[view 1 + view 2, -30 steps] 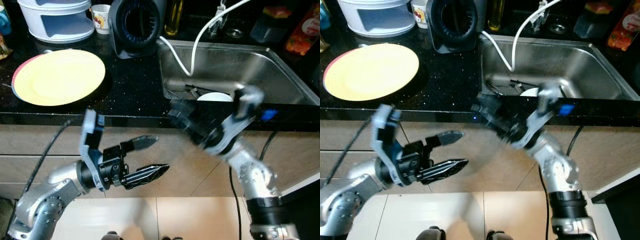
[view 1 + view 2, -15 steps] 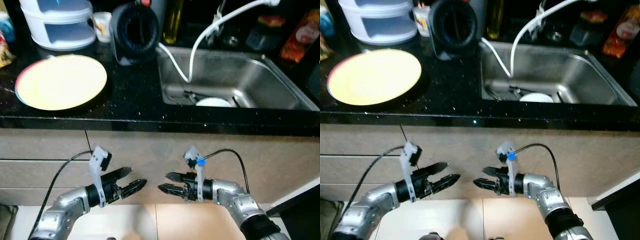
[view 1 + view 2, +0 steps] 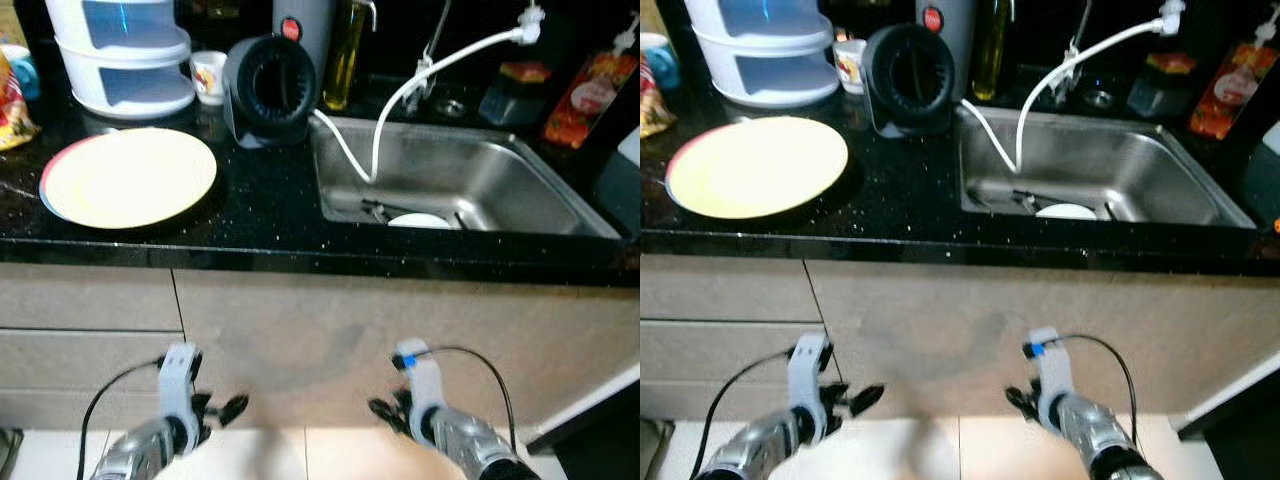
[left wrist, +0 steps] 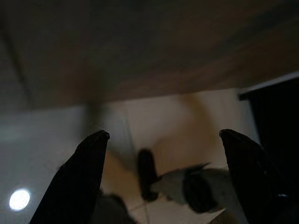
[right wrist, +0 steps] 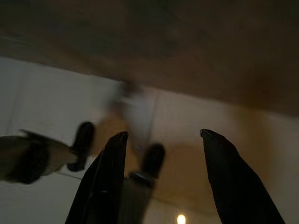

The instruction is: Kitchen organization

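Low in front of the cabinet fronts, my left gripper (image 3: 222, 408) and right gripper (image 3: 385, 410) hang near the floor, both below the black counter (image 3: 270, 210). In the wrist views the left gripper (image 4: 164, 134) and the right gripper (image 5: 163, 133) stand open with nothing between the fingers, over pale floor tiles. On the counter's left lies a yellow plate (image 3: 130, 177) on a pink one. The steel sink (image 3: 500, 170) holds a white dish (image 3: 418, 220) and some cutlery.
A black round appliance (image 3: 268, 90) stands beside the sink, with a white stacked container (image 3: 125, 55) and a small cup (image 3: 209, 75) behind the plate. A white hose (image 3: 400, 95) hangs into the sink. Bottles (image 3: 590, 85) line the back right.
Both arms have dropped from counter height to near the floor and drawn back toward me. The view has tilted up and shows more of the counter's back.
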Tool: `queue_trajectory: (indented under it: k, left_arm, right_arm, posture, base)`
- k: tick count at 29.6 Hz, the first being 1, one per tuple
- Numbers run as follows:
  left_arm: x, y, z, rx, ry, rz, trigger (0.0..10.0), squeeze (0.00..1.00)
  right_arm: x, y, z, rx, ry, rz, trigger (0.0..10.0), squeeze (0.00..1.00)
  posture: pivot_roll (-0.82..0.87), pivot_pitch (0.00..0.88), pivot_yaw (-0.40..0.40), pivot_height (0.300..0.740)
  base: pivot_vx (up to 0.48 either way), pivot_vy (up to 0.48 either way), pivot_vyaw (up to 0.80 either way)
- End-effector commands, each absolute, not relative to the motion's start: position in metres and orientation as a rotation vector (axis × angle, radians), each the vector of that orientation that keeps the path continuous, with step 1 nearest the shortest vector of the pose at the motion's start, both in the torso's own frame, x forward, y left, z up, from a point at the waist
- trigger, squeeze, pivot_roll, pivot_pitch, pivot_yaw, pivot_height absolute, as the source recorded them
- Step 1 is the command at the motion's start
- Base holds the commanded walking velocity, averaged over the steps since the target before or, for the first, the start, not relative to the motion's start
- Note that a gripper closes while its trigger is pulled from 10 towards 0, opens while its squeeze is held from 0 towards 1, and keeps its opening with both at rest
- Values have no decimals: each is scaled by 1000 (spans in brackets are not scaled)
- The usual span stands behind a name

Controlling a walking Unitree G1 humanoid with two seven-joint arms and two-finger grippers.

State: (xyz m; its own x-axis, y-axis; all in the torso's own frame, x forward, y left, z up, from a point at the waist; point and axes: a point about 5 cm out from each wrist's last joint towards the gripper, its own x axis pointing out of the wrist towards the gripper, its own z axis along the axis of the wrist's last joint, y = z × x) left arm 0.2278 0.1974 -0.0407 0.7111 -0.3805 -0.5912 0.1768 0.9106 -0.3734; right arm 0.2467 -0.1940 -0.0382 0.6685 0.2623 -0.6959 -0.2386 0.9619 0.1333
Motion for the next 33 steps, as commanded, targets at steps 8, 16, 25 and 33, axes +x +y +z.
queue_trajectory:
  k: [8,16,25,33]
  left_arm:
    - [200,202,-65,-280,831,-171,10000,0]
    - [183,208,-76,-282,892,-75,10000,0]
    - [156,213,-89,-296,963,38,10000,0]
    - [154,209,-91,-307,971,57,10000,0]
  right_arm:
    - [207,-224,-65,92,914,-92,10000,0]
    - [183,-231,-77,114,987,-220,10000,0]
    - [153,-230,-91,52,1095,-256,10000,0]
    - [147,-230,-94,33,1120,-275,10000,0]
  posture:
    - [146,0,-79,740]
    - [150,0,-76,740]
    - [137,0,-61,740]
    - [130,0,-56,740]
  base:
    - [0,0,0]
    - [0,0,0]
    - [0,0,0]
    - [0,0,0]
